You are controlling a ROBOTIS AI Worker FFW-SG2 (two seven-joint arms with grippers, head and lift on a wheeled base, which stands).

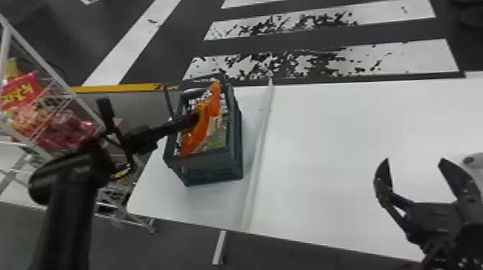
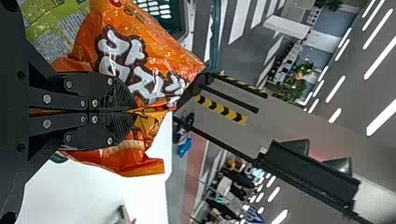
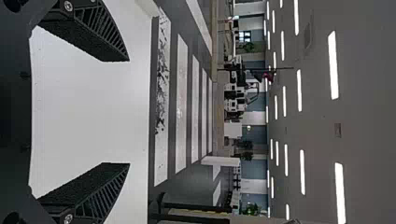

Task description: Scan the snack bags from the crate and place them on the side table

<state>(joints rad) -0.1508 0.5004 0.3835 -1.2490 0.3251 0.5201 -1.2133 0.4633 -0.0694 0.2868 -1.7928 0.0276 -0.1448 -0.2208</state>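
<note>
White tabletop [image 1: 345,136], dark teal crate [image 1: 212,170], and an orange snack bag [image 1: 206,118] held by the left tool [image 1: 196,119].
The smooth tabletop spreads toward 3 o'clock in the head view; toward 9 o'clock, a white wire rack [image 1: 43,75] holds glossy packets, among them a red bag [image 1: 21,91] with yellow lettering. The rectangular plastic crate stands on the tabletop just off centre at 9 o'clock, its sides perforated, with the crinkled orange snack bag tilted at its mouth beside green printed packaging [image 1: 215,143]. In the left wrist view, bold white characters edged in dark brown cross the film, and the left tool [image 2: 133,111] is pinched tight on it. The right tool [image 1: 415,161], at 4 o'clock, stands wide and holds nothing.
</note>
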